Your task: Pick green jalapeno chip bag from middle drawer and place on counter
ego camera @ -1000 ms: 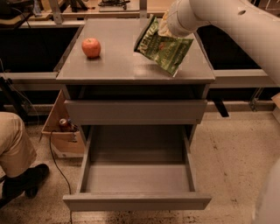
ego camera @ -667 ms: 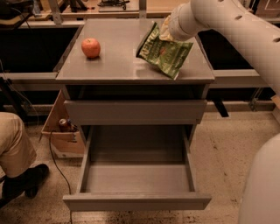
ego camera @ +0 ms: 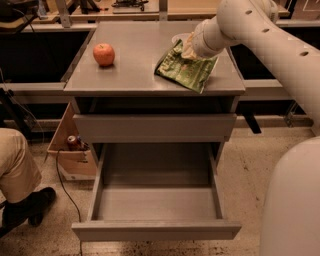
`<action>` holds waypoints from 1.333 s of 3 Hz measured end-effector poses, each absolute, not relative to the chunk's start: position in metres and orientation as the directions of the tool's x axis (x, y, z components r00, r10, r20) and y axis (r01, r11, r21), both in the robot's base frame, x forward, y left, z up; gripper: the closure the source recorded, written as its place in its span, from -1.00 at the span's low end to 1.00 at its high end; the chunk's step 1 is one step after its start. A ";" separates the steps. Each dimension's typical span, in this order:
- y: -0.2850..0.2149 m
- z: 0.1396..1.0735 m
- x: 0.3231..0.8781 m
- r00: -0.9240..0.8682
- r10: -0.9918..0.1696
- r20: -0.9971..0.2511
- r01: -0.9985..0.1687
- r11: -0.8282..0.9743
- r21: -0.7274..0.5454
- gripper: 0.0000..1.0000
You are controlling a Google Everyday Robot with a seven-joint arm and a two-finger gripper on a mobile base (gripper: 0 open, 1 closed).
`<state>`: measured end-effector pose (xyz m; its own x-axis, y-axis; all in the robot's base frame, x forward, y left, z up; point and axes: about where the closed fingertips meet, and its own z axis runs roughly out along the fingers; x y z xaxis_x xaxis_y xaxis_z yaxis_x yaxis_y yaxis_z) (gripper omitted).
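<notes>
The green jalapeno chip bag [ego camera: 187, 70] lies tilted on the right side of the counter [ego camera: 142, 70], its lower corner near the front edge. My gripper [ego camera: 186, 48] is at the bag's upper edge, opening to let go of it, with the white arm reaching in from the upper right. The middle drawer [ego camera: 155, 231] is pulled wide open below, and its tray is empty.
A red apple [ego camera: 104, 54] stands on the counter's left side. A shut drawer front [ego camera: 155, 127] sits above the open drawer. A person's leg and shoe [ego camera: 17, 180] are at the left. A cardboard box with a can [ego camera: 72, 145] stands beside the cabinet. Wooden workbenches [ego camera: 145, 6] are behind.
My gripper has lowered the bag and moved it a little left and back. The bag now rests on the counter instead of hanging above it.
</notes>
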<state>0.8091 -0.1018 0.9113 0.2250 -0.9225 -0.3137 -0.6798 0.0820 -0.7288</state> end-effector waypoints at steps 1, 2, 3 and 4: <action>-0.101 0.905 0.809 0.226 -0.919 -0.323 -0.692 0.082 -0.717 -0.42; -0.100 0.904 0.811 0.229 -0.917 -0.326 -0.696 0.080 -0.714 -0.89; -0.106 0.921 0.811 0.233 -0.922 -0.308 -0.679 0.072 -0.731 -1.00; -0.123 0.953 0.804 0.221 -0.935 -0.277 -0.649 0.071 -0.757 -1.00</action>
